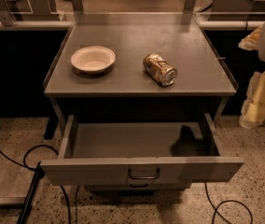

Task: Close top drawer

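Note:
The top drawer (100, 170) is a wide grey metal drawer with a small dark loop handle (144, 174) at the centre of its front panel. It stands pulled far out of the grey cabinet, and its inside (132, 139) holds nothing but a dark shadow at the right. My gripper (256, 107) is the pale yellowish part at the right edge of the view. It hangs beside the cabinet's right side, above and to the right of the drawer's right corner, and touches nothing.
A white bowl (93, 59) and a tan can (160, 69) lying on its side rest on the cabinet top (123, 36). A lower drawer's handle (138, 185) peeks out under the open drawer. Black cables (39, 153) trail over the speckled floor on both sides.

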Robot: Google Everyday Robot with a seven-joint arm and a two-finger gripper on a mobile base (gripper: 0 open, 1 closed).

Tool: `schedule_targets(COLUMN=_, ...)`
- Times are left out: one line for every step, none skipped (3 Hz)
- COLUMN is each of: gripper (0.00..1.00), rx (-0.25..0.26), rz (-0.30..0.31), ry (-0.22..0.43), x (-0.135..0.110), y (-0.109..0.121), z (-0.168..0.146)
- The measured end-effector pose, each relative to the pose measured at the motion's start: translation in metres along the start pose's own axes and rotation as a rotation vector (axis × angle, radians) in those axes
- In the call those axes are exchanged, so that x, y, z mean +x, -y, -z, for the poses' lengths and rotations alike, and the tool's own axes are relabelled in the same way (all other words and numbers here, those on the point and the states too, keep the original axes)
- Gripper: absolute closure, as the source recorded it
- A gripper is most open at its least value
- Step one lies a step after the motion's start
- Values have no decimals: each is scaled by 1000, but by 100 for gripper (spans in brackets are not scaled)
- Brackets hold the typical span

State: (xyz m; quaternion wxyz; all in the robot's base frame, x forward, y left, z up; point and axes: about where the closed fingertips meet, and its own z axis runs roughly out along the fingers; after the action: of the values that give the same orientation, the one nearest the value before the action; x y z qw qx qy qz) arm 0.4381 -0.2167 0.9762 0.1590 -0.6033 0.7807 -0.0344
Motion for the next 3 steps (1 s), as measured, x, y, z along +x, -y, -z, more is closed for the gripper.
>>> schedule_targets(gripper=0, rx=0, rz=0, ry=0, x=0, y=0, z=0)
schedule_targets(gripper=18, rx=0, rz=0, ry=0, x=0, y=0, z=0)
schedule_targets(gripper=41, rx=0, rz=0, ry=0, x=0, y=0, z=0)
